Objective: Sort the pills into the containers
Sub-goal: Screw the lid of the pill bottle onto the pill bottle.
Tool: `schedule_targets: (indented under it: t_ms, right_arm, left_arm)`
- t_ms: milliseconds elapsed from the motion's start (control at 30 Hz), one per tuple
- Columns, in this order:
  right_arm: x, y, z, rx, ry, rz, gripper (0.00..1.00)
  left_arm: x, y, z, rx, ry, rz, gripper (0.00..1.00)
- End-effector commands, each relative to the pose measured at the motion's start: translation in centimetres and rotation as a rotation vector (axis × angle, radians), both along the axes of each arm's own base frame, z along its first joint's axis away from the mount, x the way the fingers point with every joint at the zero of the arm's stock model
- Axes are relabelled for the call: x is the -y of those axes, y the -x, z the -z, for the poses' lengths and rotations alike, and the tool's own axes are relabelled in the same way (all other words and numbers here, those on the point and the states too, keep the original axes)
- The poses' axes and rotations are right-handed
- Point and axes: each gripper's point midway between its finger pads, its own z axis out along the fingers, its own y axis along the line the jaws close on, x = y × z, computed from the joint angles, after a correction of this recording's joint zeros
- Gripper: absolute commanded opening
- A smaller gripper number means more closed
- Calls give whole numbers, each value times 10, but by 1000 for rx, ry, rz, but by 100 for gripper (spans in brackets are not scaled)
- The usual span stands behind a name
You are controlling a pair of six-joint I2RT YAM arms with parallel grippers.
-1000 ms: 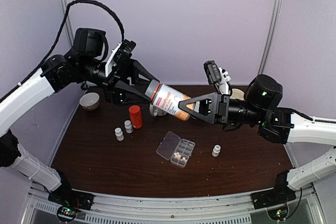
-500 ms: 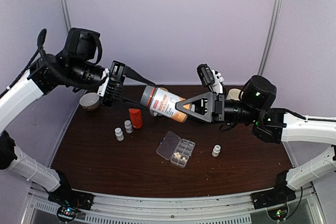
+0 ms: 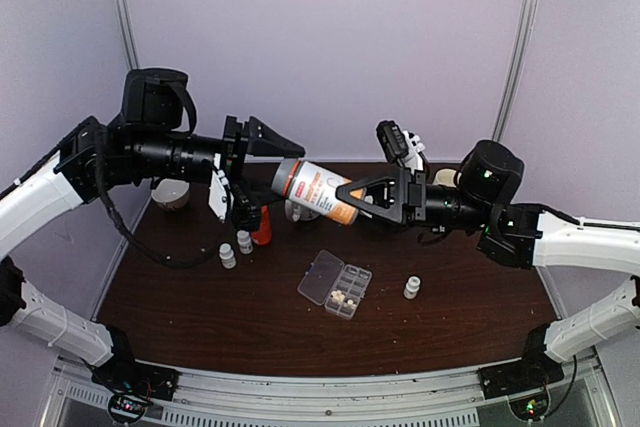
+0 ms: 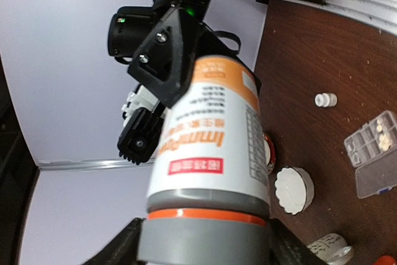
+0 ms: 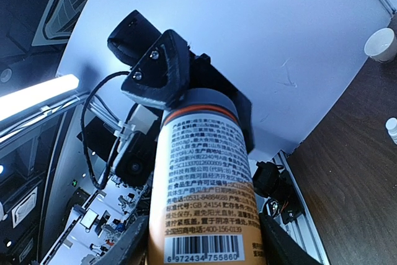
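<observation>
Rolls left wrist point(image 3: 190, 155) versus earlier, straddles grey cap point(image 4: 205, 243) with left jaws (tight or loose, cannot tell), clamps bottle point(image 3: 322, 192) in right jaws, likely unscrewing ahead of any pouring.

- A robotics lab test cell is shown.
- A dark brown table point(image 3: 200, 317) is enclosed on three sides by plain pale lilac panels point(image 3: 350, 37), which are joined by metal uprights point(image 3: 520, 37).
- Two white-and-black robot arms, the left arm point(image 3: 40, 197) and the right arm point(image 3: 590, 247), are mounted on a metal rail point(image 3: 330, 387) at the table's near edge.
- Small green lights point(image 3: 127, 405) are lit at the arm bases.
- Small white bottles point(image 3: 228, 255) and a clear compartment box point(image 3: 335, 284) are set out on the table.
- A bright strip light point(image 5: 34, 94) is seen in the right wrist view.
</observation>
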Motion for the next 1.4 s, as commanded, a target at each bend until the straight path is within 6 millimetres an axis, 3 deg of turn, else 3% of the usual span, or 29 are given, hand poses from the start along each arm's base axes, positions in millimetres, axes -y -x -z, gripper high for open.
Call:
schedule_targets:
  t_ms: [0,133,367,567,733,967,1100,1367]
  right_arm:
    - [13,24,-31,131,-61,-64,0]
    - [22,12,-8,150,47,-6,0]
    - [37,2,5,198,101,47,0]
    - [52,-1,-4,394,136,147,0]
    - [59,-12,-13,567,180,247,0]
    - [67,-22,-23,786,182,379,0]
    - [65,-21,-30,879,216,371,0]
    - [60,-9,-42,1048,232,374,0]
  left_arm:
    - [20,-19,13,-24,18,-68,95]
    - [8,-21,7,-105,40,-134,98]
    - [-18,-12,-13,-254,254,-192,98]
    - [-26,-10,-49,-734,474,-273,98]
    - [-31,-25,-72,-1185,610,-412,98]
    - [-17,-11,-73,-1731,527,-416,98]
    - [-7,-5,-58,-1995,400,-417,98]
    - [9,14,-58,-2234,251,-276,97]
